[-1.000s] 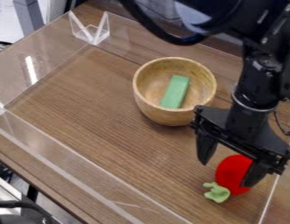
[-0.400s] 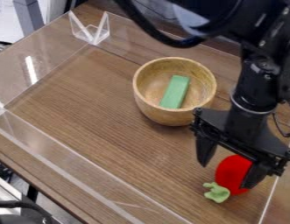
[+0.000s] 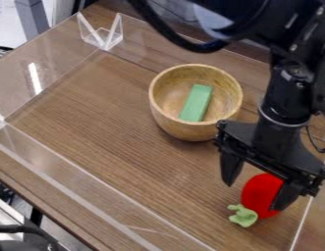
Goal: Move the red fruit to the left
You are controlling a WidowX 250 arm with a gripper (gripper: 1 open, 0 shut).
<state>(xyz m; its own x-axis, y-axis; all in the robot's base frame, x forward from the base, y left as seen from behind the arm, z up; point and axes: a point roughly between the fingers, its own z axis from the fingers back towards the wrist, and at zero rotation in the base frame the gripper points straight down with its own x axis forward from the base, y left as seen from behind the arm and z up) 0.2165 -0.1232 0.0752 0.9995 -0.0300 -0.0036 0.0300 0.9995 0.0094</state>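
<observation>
On the left of the view lies the bare wooden table [image 3: 86, 118], walled in by clear acrylic panels [image 3: 40, 59]. Toward the middle sits the wooden bowl [image 3: 195, 101], with the green rectangular block [image 3: 196, 102] lying inside it. Just right of the bowl my arm [image 3: 286, 98] comes down from the top of the frame, black and nearly vertical, so my wrist points my claw [image 3: 266, 186] straight down at the tabletop. My fingers [image 3: 232, 165] are spread wide apart, one on the left and one on the right, and they straddle the red fruit [image 3: 263, 193], which stands on the table near the front right corner, close to the clear wall. The fruit sits between my fingers, but I cannot tell whether they touch its sides; nothing is clamped. Its light-green leafy stem [image 3: 243, 216] pokes out toward the front left, lying on the wood just below my left finger.
</observation>
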